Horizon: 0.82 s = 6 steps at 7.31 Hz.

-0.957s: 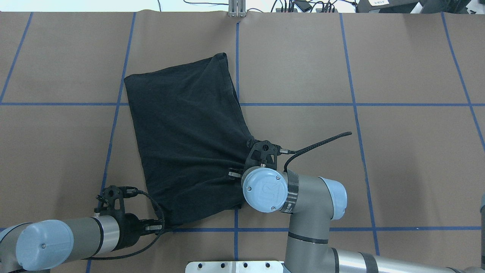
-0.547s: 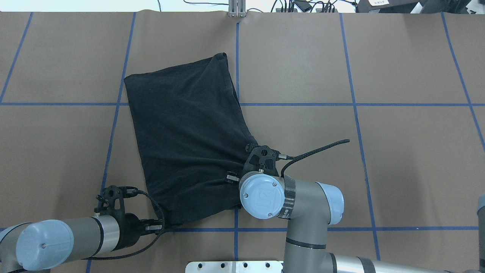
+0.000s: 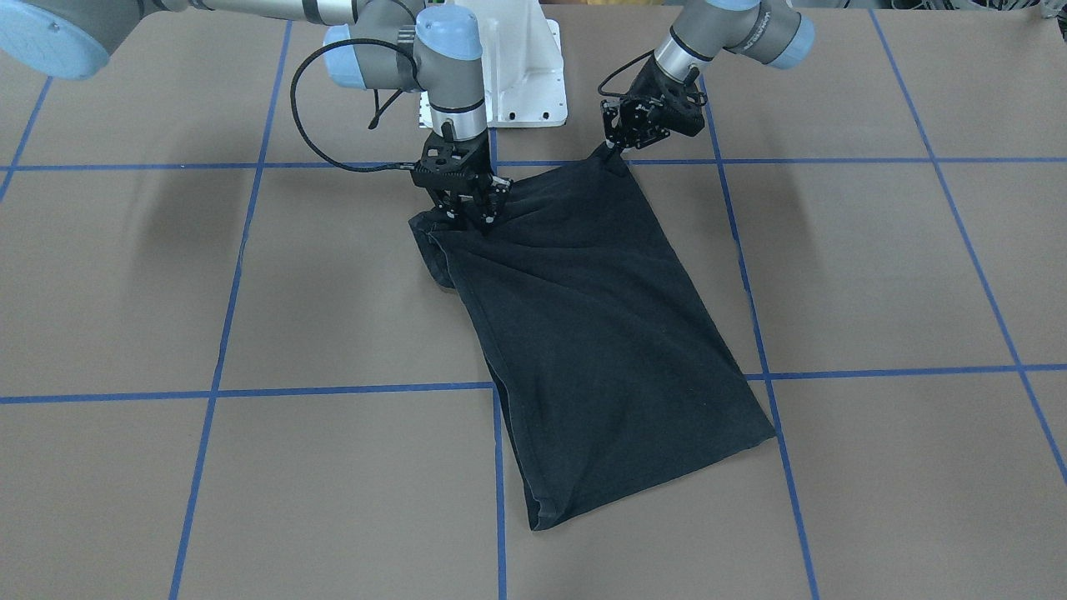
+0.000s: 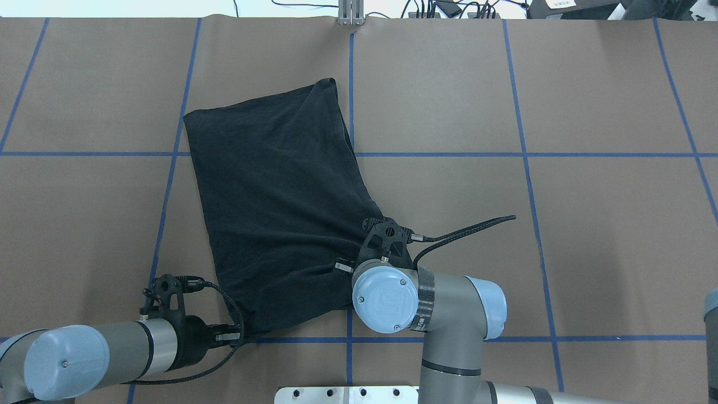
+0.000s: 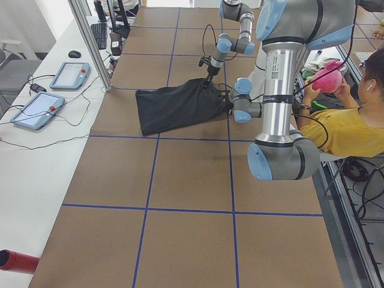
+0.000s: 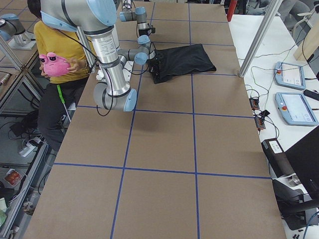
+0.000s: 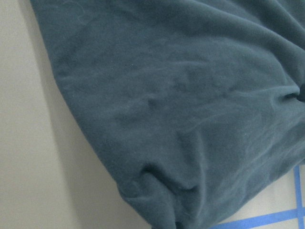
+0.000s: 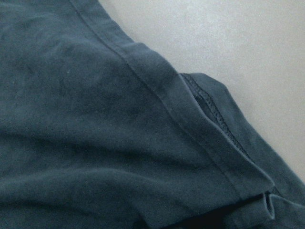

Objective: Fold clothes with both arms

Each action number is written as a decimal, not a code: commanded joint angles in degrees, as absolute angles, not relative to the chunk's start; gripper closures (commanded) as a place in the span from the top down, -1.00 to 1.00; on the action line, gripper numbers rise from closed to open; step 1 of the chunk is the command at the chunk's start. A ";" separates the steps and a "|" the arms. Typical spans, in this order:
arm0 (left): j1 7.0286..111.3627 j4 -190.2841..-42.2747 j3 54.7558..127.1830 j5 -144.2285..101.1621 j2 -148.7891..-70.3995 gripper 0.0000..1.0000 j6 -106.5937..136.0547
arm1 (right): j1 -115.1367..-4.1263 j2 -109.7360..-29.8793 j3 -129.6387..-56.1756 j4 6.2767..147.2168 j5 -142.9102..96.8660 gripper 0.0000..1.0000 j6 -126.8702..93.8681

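Overhead arrangement, read from the robot's left. The silver-grey tubular left arm (image 4: pixel 112 350) is extended low along the near edge of the brown paper-covered counter (image 4: pixel 589 235), which is divided into squares by blue tape lines (image 4: pixel 449 154). Its black two-finger left gripper (image 4: pixel 240 336) is closed on the near left corner of the black fabric T-shirt (image 4: pixel 269 191), and the cloth is drawn to a point there. The T-shirt is laid flat left of the counter's centre as a rough rectangle, turned slightly askew, with its far right corner touching the central tape line. No print is shown on the upper face. Creases are gathered towards the near right corner, where a hemmed edge and a small folded flap are shown in the right wrist view. That corner is being closed on by the black two-finger right gripper (image 3: pixel 473 218), pointed straight down from the silver-grey tubular right arm (image 4: pixel 449 303); in the overhead view it is hidden beneath the wrist.
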State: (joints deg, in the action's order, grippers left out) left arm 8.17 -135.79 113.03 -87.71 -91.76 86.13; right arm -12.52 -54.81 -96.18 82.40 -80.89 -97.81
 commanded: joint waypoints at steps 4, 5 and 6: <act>8.17 -135.79 113.03 -87.71 -92.20 -1.00 86.13 | -13.62 -53.96 -96.68 82.44 -80.86 -1.00 -98.26; 8.17 -135.79 113.03 -87.71 -92.20 -1.00 86.13 | -13.88 -53.79 -96.85 82.44 -80.95 -1.00 -98.26; 8.17 -135.79 113.11 -87.80 -92.20 -1.00 86.13 | -14.58 -53.53 -97.03 82.44 -81.12 -1.00 -98.26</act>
State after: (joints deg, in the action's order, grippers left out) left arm 8.17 -135.79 113.04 -87.73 -92.17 86.13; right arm -13.91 -53.80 -96.80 82.44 -80.93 -98.32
